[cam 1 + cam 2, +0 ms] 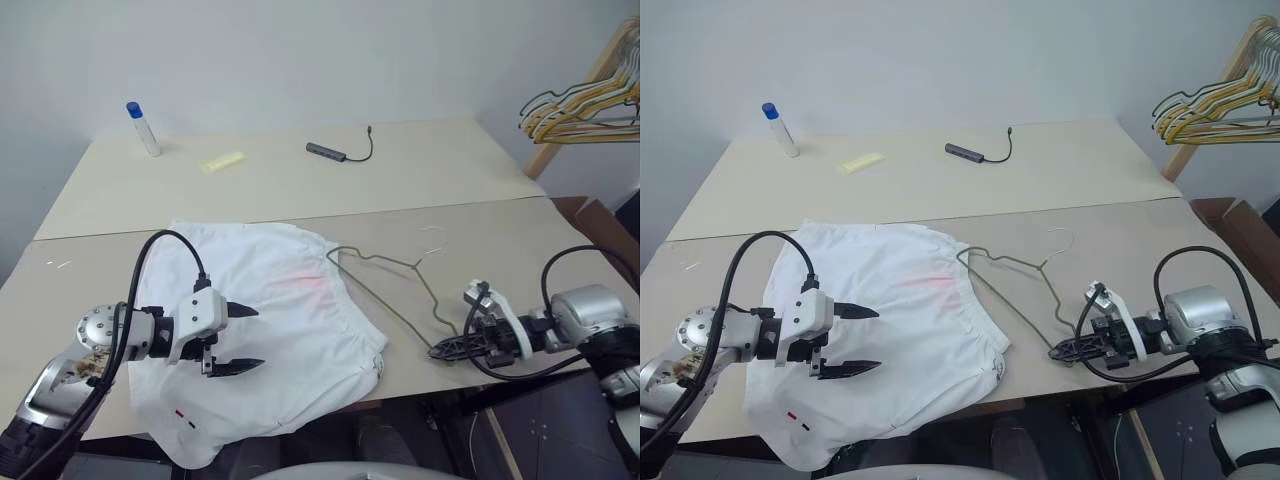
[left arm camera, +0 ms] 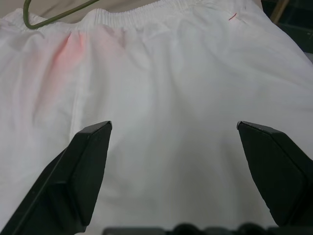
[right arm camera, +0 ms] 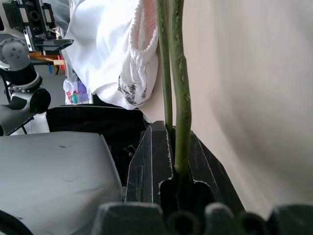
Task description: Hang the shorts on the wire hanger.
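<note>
The wire hanger (image 1: 395,290) lay flat, its long axis running from the shorts' (image 1: 280,340) waistband toward the right pincer (image 1: 447,350), which was clamped on its corner; the left pincer (image 1: 243,340) gaped above the cloth.

Two pale beige tables (image 1: 470,245) stand pushed together, a dark seam between the near top and the far one (image 1: 270,180), and behind them rises a plain, evenly lit white wall (image 1: 300,50). On the far table lie a white tube with a blue cap (image 1: 143,128), a small yellow slip (image 1: 222,162) and a dark adapter with a short cable (image 1: 338,150), well apart from one another. At the right edge of the room a wooden rack (image 1: 590,90) leans, carrying a bunch of yellow and dark hangers (image 1: 580,110), with a brown cardboard box (image 1: 600,222) just below it.
</note>
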`<control>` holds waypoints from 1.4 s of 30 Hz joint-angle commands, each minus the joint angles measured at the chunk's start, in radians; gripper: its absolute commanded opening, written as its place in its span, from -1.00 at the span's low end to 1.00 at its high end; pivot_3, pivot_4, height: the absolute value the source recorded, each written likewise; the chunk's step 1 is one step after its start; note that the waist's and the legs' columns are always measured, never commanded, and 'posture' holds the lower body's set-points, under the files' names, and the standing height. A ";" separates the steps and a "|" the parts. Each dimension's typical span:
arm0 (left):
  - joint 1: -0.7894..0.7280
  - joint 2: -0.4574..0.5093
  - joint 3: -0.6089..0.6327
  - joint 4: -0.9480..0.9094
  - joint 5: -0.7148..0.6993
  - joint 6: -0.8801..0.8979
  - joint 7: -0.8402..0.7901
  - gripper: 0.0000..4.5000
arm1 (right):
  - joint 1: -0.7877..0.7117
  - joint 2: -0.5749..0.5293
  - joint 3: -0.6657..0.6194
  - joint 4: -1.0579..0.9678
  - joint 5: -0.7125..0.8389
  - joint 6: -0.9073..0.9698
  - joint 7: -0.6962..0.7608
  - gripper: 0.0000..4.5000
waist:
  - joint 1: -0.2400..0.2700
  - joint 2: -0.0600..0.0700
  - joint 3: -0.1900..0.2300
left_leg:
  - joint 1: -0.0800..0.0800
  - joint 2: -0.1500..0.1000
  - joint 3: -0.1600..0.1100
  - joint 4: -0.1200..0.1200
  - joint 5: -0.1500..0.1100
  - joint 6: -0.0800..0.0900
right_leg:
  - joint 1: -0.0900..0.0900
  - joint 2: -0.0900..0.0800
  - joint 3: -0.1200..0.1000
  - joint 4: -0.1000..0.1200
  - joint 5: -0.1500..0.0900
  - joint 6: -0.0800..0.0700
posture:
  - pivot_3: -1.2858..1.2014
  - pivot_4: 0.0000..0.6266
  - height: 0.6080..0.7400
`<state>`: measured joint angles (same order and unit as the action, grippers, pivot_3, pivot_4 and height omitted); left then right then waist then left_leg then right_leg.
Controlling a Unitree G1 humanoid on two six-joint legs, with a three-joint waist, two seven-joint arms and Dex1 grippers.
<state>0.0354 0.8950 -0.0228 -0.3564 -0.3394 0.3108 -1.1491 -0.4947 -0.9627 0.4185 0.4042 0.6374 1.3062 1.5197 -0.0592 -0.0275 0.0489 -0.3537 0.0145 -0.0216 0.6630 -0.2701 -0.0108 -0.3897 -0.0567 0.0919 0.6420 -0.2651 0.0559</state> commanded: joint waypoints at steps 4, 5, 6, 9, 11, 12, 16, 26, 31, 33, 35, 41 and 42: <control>-0.023 -0.007 0.001 -0.018 -0.010 0.002 0.005 0.98 | 0.015 -0.040 -0.037 -0.007 0.001 -0.016 0.040 -1.00 | 0.001 0.000 0.000 | 0.000 0.000 0.000 0.000 0.000 0.000 | 0.000 0.000 0.000 0.000 0.000 0.000 | 0.02 -1.00 1.00; -0.023 -0.007 0.001 -0.017 -0.010 0.001 0.004 0.98 | 0.015 -0.041 -0.039 -0.006 0.001 -0.015 0.039 -1.00 | 0.000 0.000 0.000 | 0.000 0.000 0.000 0.000 0.000 0.000 | 0.000 0.000 0.000 0.000 0.000 0.000 | 0.02 -1.00 1.00; -0.022 -0.007 0.000 -0.016 -0.008 -0.001 0.002 0.98 | 0.016 -0.042 -0.041 -0.007 0.001 -0.015 0.039 -1.00 | 0.000 0.000 0.000 | 0.001 0.000 0.000 0.000 0.000 0.000 | 0.000 0.000 0.000 0.000 0.000 0.000 | 0.02 -1.00 1.00; -0.020 -0.007 -0.001 -0.013 -0.005 -0.006 0.001 0.98 | 0.018 -0.039 -0.048 -0.007 0.003 -0.011 0.033 -1.00 | -0.002 0.000 0.000 | 0.001 0.000 0.000 0.000 0.000 0.000 | 0.000 0.000 0.000 0.001 0.000 0.000 | 0.02 -1.00 1.00; -0.020 -0.007 -0.002 -0.013 -0.003 -0.008 0.001 0.98 | 0.024 -0.041 -0.045 -0.019 0.004 -0.015 0.040 -1.00 | -0.002 0.000 0.000 | 0.000 0.000 0.000 0.001 0.000 0.000 | 0.000 0.000 0.000 0.001 0.000 0.000 | 0.02 -1.00 1.00; -0.020 -0.007 -0.002 -0.014 -0.003 -0.007 0.001 0.98 | 0.025 -0.039 -0.045 -0.023 0.005 -0.013 0.037 -1.00 | -0.001 0.000 0.000 | 0.000 0.000 0.000 0.001 0.000 0.000 | 0.000 0.000 0.000 0.000 0.000 0.000 | 0.02 -1.00 1.00; -0.018 -0.008 -0.002 -0.020 -0.005 -0.005 0.003 0.98 | 0.026 -0.029 -0.042 -0.058 0.020 -0.005 0.046 -1.00 | -0.001 0.000 0.000 | 0.000 0.000 0.000 0.001 0.000 0.000 | 0.000 0.000 0.000 0.001 0.000 0.000 | 0.02 -1.00 1.00; 0.022 -0.008 0.005 -0.039 0.003 -0.008 0.021 0.98 | 0.024 -0.054 0.009 -0.123 0.043 -0.045 0.095 -1.00 | 0.008 0.000 0.000 | 0.001 0.000 0.000 0.001 0.000 0.000 | 0.000 0.000 0.000 0.001 0.000 0.000 | 0.05 -1.00 1.00; 0.021 -0.014 -0.008 -0.045 0.013 -0.011 0.035 0.98 | -0.012 -0.067 0.066 -0.121 0.045 -0.072 0.095 -1.00 | 0.017 0.000 0.000 | 0.001 0.000 0.000 0.001 0.000 0.000 | 0.000 0.001 0.000 0.001 0.000 0.000 | 0.05 -1.00 1.00; 0.024 -0.015 -0.008 -0.046 0.014 -0.012 0.039 0.98 | -0.021 -0.081 0.093 -0.122 0.037 -0.096 0.095 -1.00 | 0.018 0.000 0.000 | 0.001 0.000 0.000 0.001 0.000 0.000 | 0.000 0.000 0.000 0.001 0.000 0.000 | 0.06 -1.00 1.00; 0.031 -0.012 -0.009 -0.047 0.021 -0.016 0.044 0.98 | -0.027 -0.088 0.113 -0.113 0.020 -0.117 0.095 -1.00 | 0.021 0.000 0.000 | 0.001 0.000 0.000 0.001 0.000 0.000 | 0.000 0.000 0.000 0.001 0.000 0.000 | 0.06 -1.00 1.00; 0.047 -0.015 -0.015 -0.050 0.039 -0.024 0.053 0.98 | -0.038 -0.110 0.124 -0.062 0.024 -0.156 0.095 -1.00 | 0.026 0.000 0.000 | 0.001 0.000 0.000 0.002 0.000 0.000 | 0.000 0.000 0.000 0.001 0.000 -0.001 | 0.06 -1.00 1.00; 0.047 -0.016 -0.018 -0.050 0.040 -0.025 0.054 0.98 | -0.039 -0.115 0.124 -0.060 0.034 -0.157 0.095 -1.00 | 0.027 0.000 0.000 | 0.001 0.000 0.000 0.002 0.000 0.000 | 0.000 0.000 0.000 0.001 0.000 -0.001 | 0.06 -1.00 1.00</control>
<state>0.0875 0.8782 -0.0423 -0.3786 -0.3080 0.3044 -1.1017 -0.5063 -1.0541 0.5585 0.3453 0.6432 1.1664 1.5513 -0.0319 -0.0270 0.0485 -0.3530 0.0147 -0.0214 0.6648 -0.2700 -0.0108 -0.3893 -0.0563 0.0919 0.6435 -0.2647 0.0552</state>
